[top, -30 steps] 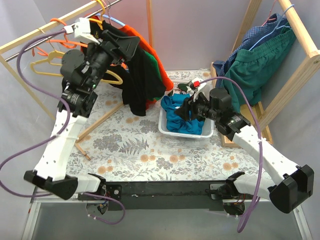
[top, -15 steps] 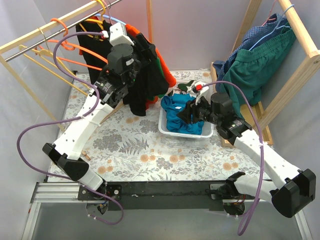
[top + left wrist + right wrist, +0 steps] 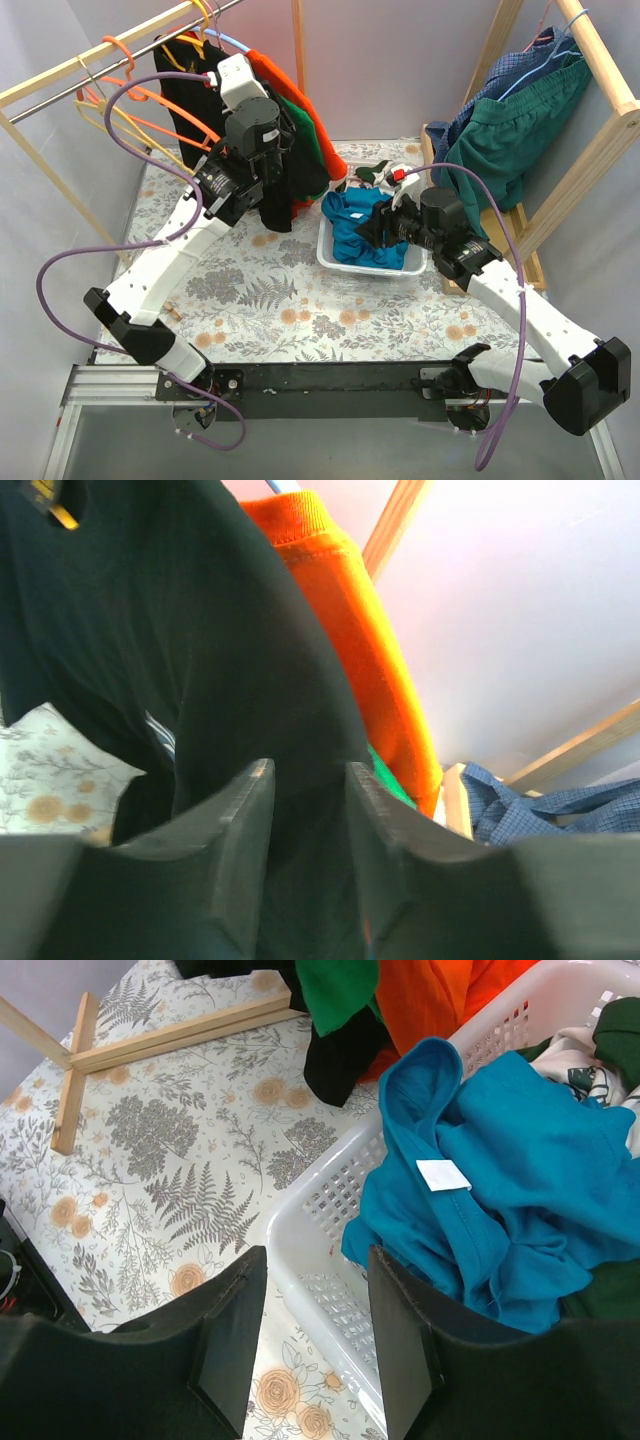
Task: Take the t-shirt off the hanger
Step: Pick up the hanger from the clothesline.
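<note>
Black t-shirt (image 3: 200, 650) hangs on the far-left rack (image 3: 60, 80). Your left gripper (image 3: 307, 775) reaches up against it, fingers narrow, grip unclear; an orange garment (image 3: 350, 610) crowds its right. Your right gripper (image 3: 315, 1260) hovers, fingers spread and holding nothing, over the basket (image 3: 300, 1222) rim.

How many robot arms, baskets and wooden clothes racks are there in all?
Robot arms: 2 (left arm, right arm)
White basket: 1
Wooden clothes racks: 2 (left rack, right rack)
Total: 5
</note>
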Motion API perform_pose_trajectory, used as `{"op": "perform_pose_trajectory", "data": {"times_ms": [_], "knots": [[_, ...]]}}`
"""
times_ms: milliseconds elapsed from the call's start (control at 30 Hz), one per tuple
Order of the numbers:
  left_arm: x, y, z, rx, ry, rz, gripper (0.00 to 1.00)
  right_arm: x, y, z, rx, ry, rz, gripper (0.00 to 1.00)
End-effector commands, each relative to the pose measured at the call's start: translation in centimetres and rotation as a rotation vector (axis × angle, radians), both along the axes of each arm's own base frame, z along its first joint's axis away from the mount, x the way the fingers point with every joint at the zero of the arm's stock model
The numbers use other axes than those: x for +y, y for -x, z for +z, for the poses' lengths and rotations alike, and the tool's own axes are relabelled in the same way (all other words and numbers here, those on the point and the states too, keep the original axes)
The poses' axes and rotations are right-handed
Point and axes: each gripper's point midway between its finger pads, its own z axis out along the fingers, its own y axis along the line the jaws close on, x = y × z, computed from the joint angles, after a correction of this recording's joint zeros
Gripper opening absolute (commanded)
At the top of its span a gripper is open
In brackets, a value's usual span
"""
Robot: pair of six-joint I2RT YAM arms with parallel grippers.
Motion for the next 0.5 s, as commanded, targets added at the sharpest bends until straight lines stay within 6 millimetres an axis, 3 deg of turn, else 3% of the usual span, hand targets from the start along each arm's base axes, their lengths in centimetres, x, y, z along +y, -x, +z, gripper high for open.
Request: {"op": "perform_pose_trajectory", "data": {"times_ms": [0,233,333,433,467], "knots": [[2.9,1.9,1.5,-0.02,-0.019,0.069,0.3,-0.3,-0.2,0.4,-0.015,-0.021,-0.032,0.52],[4.7,3.7,1.1,-0.01,-0.004,0.082,0.16,-0.3,-0.3,-0.1,0.003,-0.017,-0.042,0.51],[5.4,4.3,0.5,-0.001,-0.003,0.097,0.0,-0.3,-0.3,-0.2,0.011,-0.017,-0.044,0.51],[5.8,4.9,1.3,-0.017,0.01,0.087,0.01,-0.2,-0.3,-0.3,0.015,-0.018,-0.045,0.51],[5.7,5.0,1.7,-0.026,0.016,0.074,0.14,-0.2,-0.4,-0.3,0.015,-0.019,-0.047,0.51]]}}
